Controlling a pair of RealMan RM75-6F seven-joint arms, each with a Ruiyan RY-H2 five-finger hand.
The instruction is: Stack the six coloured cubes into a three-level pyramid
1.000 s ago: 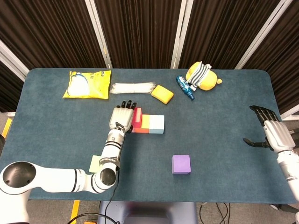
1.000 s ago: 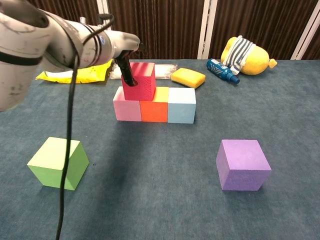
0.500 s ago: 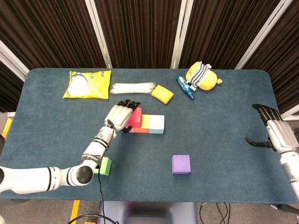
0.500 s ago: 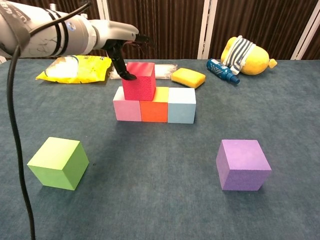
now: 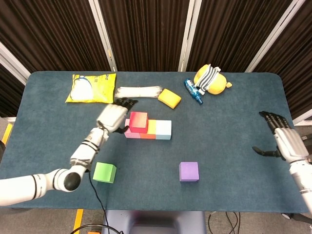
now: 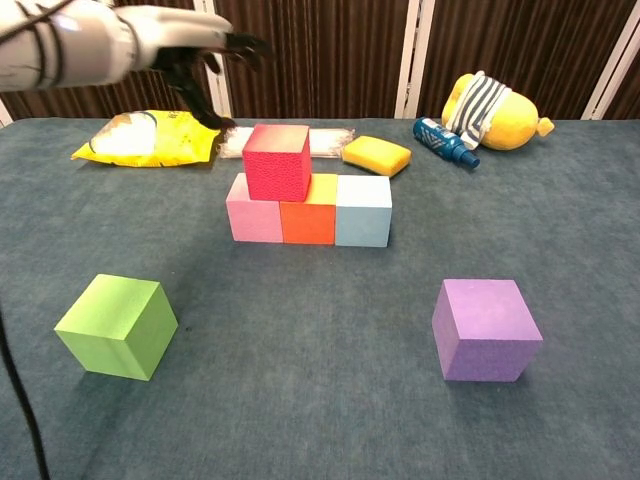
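A row of three cubes stands mid-table: pink point(image 6: 254, 220), orange point(image 6: 308, 222) and light blue point(image 6: 363, 210). A red cube point(image 6: 277, 162) sits on top, over the pink and orange ones point(image 5: 138, 121). The green cube point(image 5: 105, 172) lies at the front left and the purple cube point(image 5: 188, 171) at the front right, both alone on the cloth. My left hand point(image 5: 113, 116) hovers open just left of the red cube, touching nothing point(image 6: 190, 50). My right hand point(image 5: 282, 140) is open at the table's right edge, far from the cubes.
Along the back lie a yellow bag point(image 5: 91, 87), a white bundle point(image 5: 138, 91), a yellow sponge point(image 5: 169, 98), a blue bottle point(image 5: 192, 90) and a yellow plush toy point(image 5: 211, 80). The blue cloth table point(image 5: 224, 122) ends near my right hand.
My left hand has let go of the red cube and drawn back up and to the left. The red cube stays on the row. The right hand barely shifted.
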